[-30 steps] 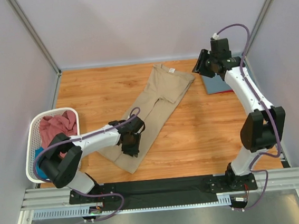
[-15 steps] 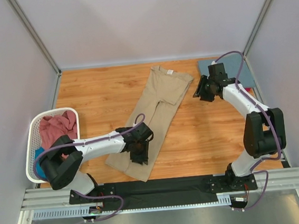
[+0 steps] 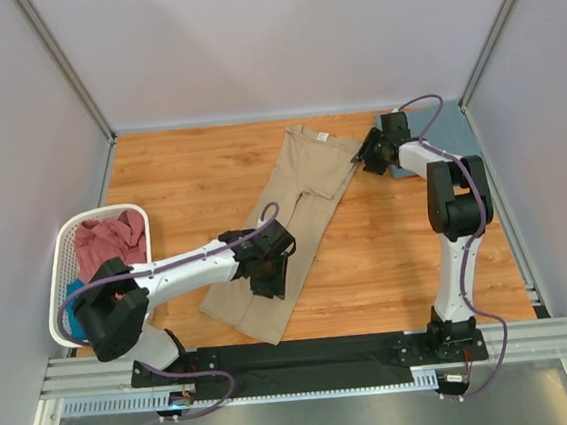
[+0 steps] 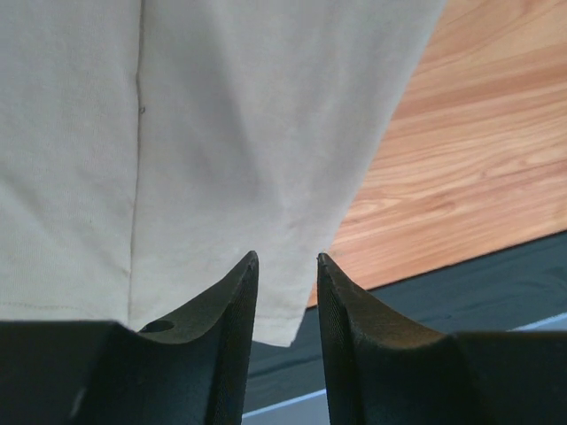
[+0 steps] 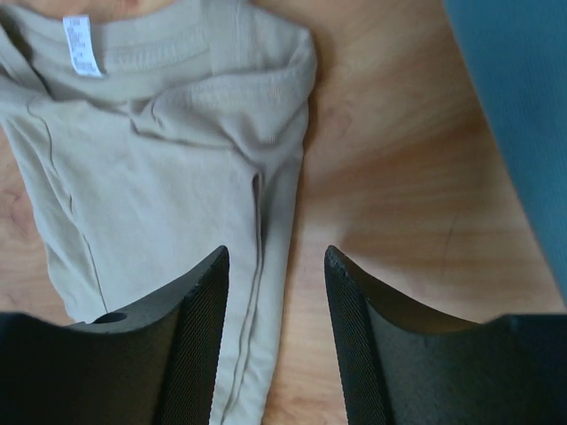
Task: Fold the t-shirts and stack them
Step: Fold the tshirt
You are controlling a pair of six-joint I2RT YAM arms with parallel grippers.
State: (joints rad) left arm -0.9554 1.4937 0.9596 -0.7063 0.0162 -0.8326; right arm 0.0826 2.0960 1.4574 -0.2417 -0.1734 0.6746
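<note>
My left gripper [image 4: 286, 261] has its jaws a narrow way apart and clamps nothing; the cloth shows plainly through the slit between the two dark fingers [image 4: 232, 305]. Under them lies the near hem end of the tan t-shirt [image 4: 221, 133], with its corner just past my fingertips. From above, the left gripper [image 3: 272, 279] sits over the shirt's near right edge. Whether the tips touch the fabric I cannot tell. Beyond the hem the wooden table [image 4: 478, 159] gives way to a dark strip [image 4: 443, 292] along its near edge.

My right gripper [image 5: 273, 257] is also parted and empty (wider than the left, by the look of it). Between its fingers [image 5: 199, 319] I see the shirt's right edge and bare wood. It hovers at the far end of the tan t-shirt [image 5: 159, 177], where a sleeve is folded in and bunched below the collar. The white neck label [image 5: 81, 44] faces up there.

Seen from overhead, the tan t-shirt [image 3: 293, 207] is folded lengthwise into a long band. It runs diagonally from the collar at the far centre to the hem near my left arm's side. The right gripper [image 3: 367, 159] is just beside its far right corner.

A slate blue t-shirt [image 3: 451, 126] lies flat in the far right corner, apart from the tan one. The white laundry basket [image 3: 61, 254] stands at the left edge and holds a crumpled pink t-shirt [image 3: 105, 240].
</note>
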